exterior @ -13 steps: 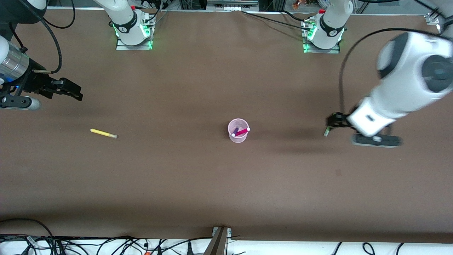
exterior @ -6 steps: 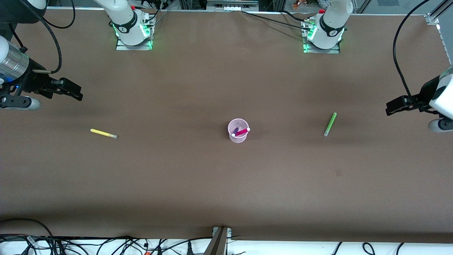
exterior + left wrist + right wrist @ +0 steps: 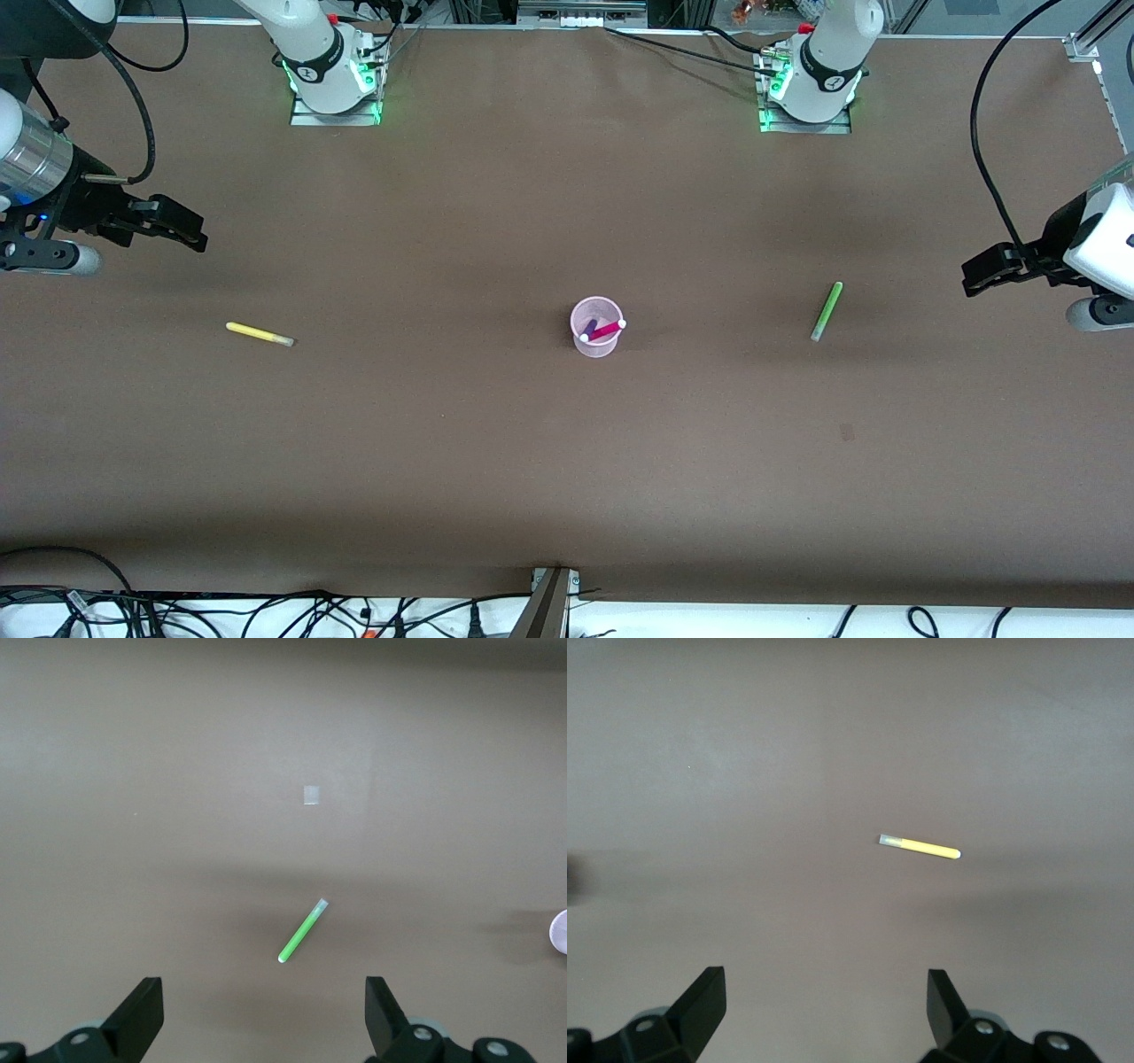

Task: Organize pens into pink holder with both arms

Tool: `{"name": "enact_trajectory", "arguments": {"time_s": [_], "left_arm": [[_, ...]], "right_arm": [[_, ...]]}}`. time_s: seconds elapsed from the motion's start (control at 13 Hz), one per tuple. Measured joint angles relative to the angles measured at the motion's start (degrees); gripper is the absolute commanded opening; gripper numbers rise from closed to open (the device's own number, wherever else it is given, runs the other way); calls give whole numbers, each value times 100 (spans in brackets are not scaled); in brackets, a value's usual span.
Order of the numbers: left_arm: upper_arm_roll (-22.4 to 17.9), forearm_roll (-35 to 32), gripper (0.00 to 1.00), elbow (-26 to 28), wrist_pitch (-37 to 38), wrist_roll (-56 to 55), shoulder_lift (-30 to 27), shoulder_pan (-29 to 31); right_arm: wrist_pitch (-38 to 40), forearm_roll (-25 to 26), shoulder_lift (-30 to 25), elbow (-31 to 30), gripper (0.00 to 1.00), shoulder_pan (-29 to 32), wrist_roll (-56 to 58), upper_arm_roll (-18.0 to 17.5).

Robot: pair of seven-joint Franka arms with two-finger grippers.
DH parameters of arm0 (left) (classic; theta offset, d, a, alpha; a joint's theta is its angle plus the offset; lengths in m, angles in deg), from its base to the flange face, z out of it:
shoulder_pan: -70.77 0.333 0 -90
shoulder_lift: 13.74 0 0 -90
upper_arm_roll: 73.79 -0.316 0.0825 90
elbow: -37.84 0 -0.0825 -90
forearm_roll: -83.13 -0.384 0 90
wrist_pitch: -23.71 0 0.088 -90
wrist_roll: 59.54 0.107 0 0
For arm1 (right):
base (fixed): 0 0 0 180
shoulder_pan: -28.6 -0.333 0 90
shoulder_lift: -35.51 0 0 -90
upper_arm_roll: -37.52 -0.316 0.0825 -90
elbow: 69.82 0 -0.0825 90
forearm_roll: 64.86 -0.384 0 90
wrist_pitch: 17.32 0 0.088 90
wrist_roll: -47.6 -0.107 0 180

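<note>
The pink holder point(image 3: 595, 329) stands mid-table with the magenta-pink pen point(image 3: 608, 330) and the dark purple pen point(image 3: 589, 332) in it. The light green pen point(image 3: 826, 311) lies on the table toward the left arm's end; it also shows in the left wrist view point(image 3: 302, 931). The yellow pen point(image 3: 259, 334) lies toward the right arm's end and shows in the right wrist view point(image 3: 920, 847). My left gripper point(image 3: 973, 276) point(image 3: 263, 1014) is open and empty, apart from the green pen. My right gripper point(image 3: 197, 237) point(image 3: 824, 1005) is open and empty, apart from the yellow pen.
The brown table point(image 3: 496, 461) carries a small dark mark point(image 3: 846, 432) nearer the front camera than the green pen. A small pale square point(image 3: 311, 796) shows on the table in the left wrist view. Cables point(image 3: 266, 611) run along the table's front edge.
The left arm has pulled back from over the green pen toward its own end of the table. The green pen lies where it was. The right arm has not moved.
</note>
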Motion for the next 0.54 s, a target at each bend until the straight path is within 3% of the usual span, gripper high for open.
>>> {"name": "enact_trajectory", "arguments": {"time_s": [0.15,0.31,0.54], "left_arm": [[-455,167,100,1012,-531,289,-692,-255],[-511,185,100,1722,-603,349,-1278,-305],[-510,185,100,1947,-457,580,-1464,-356]], "right_arm": [[0,0,0,0,100,-1,0,0],[0,0,0,0,100,-1,0,0],[0,0,0,1,100,-1,0,0]]}}
